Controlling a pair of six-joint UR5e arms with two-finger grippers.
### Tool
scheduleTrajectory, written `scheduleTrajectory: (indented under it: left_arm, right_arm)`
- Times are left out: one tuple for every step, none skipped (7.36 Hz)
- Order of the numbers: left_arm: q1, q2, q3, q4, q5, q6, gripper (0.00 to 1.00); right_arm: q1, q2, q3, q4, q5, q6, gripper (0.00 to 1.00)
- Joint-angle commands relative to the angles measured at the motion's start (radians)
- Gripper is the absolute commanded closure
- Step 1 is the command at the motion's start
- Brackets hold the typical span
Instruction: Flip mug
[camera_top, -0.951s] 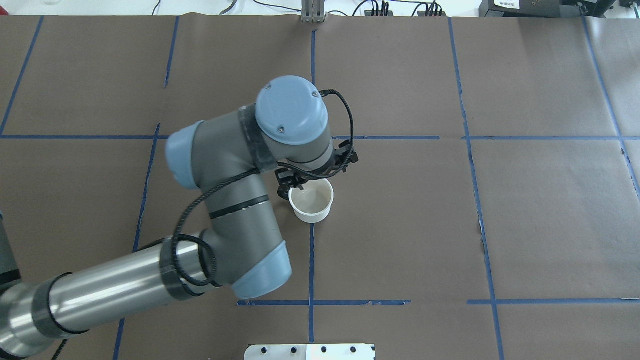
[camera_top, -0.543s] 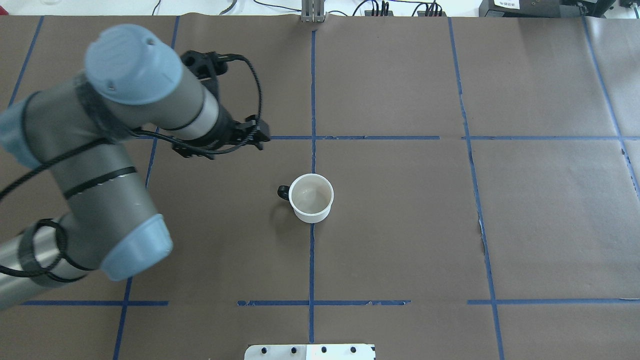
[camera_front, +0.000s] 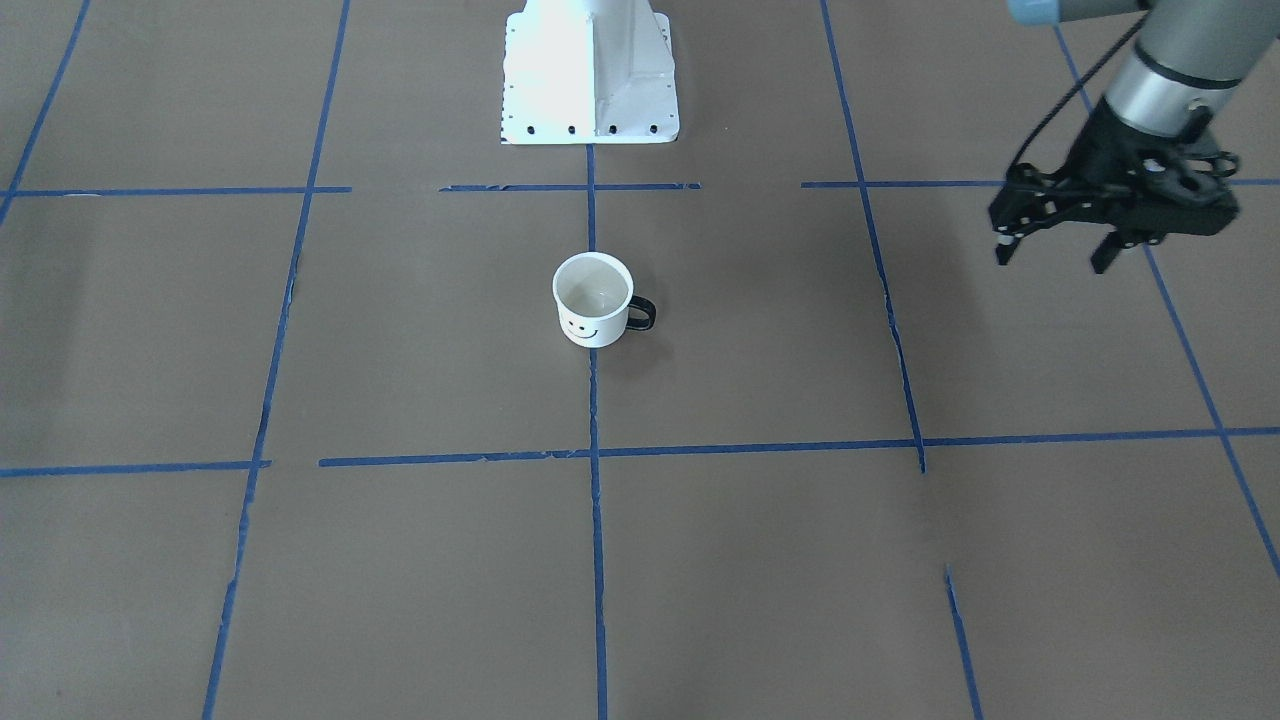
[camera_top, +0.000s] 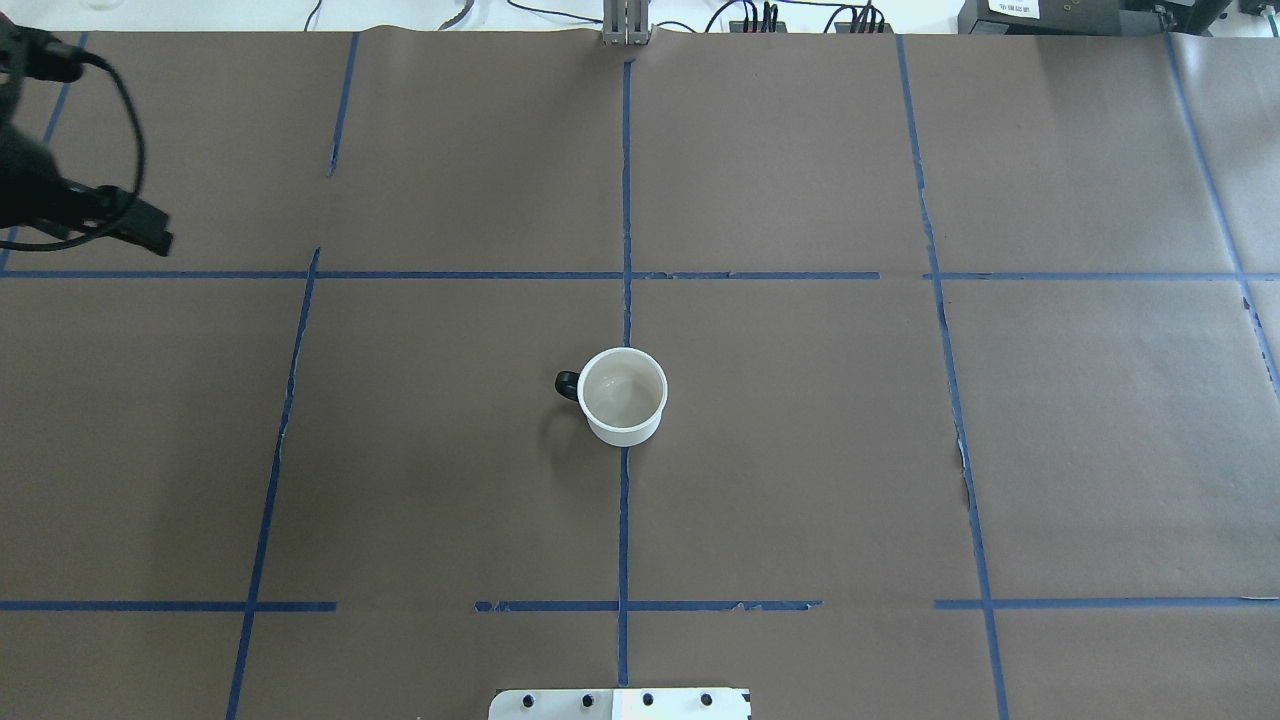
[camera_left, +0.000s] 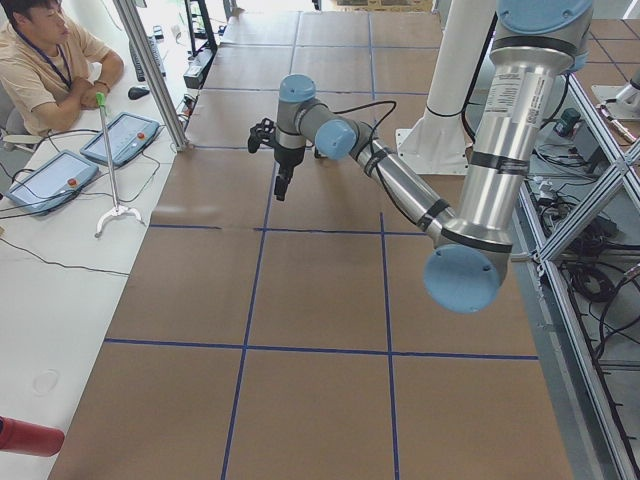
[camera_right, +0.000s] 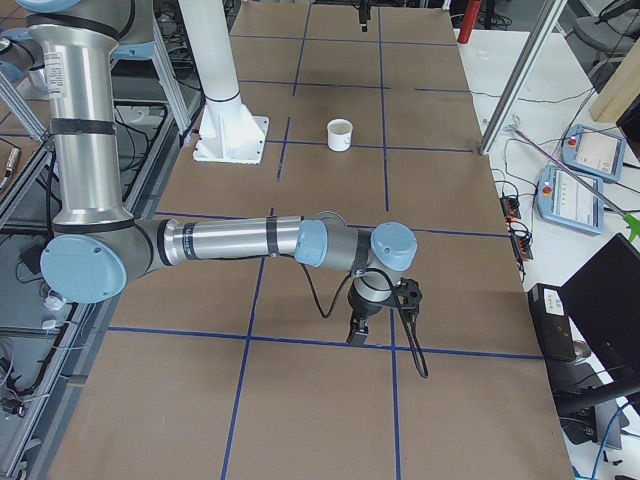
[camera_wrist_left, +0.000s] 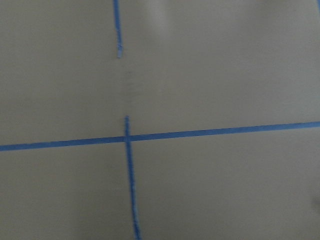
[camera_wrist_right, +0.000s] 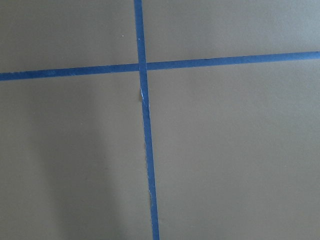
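Now L hand (camera_front: 1050, 257) far from mug (camera_top: 622, 395), prev. at rim.

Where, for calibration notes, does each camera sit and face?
Front-facing: across table, facing base; sees mug, left gripper.
Overhead: from behind, looking down; left gripper at edge.
Exterior left: left end; left arm near.
Exterior right: right end; right arm near.
Left wrist: down at tape; no body.
Right wrist: likewise.
Shared: mug, front-facing and overhead.

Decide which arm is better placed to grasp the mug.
Left, probably: the left gripper hangs open nearer the mug, whose handle faces its side; the right gripper sits far off.
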Motion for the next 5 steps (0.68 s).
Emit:
scheduleTrajectory:
  left_arm:
    - [-0.249,0.199,0.166,-0.142,-0.09,0.403,0.0]
    - [-0.312,0.245,0.286,-0.241,-0.101,0.46,0.0]
    - [-0.395,0.28,0.369,-0.312,-0.133,0.465,0.0]
    - [-0.423,0.284,0.403,-0.351,-0.166,0.473,0.0]
    - [-0.426,0.307,0.396,-0.352,-0.199,0.473,0.0]
  right_arm:
    - [0.0,0.0,0.0,0.0,0.0,0.0,0.0]
    - [0.0,0.0,-0.002,0.0,0.0,0.0,0.0]
    - [0.0,0.0,0.0,0.0,0.0,0.0,0.0]
    - [0.0,0.0,0.0,0.0,0.0,0.0,0.0]
    - [0.0,0.0,0.0,0.0,0.0,0.0,0.0]
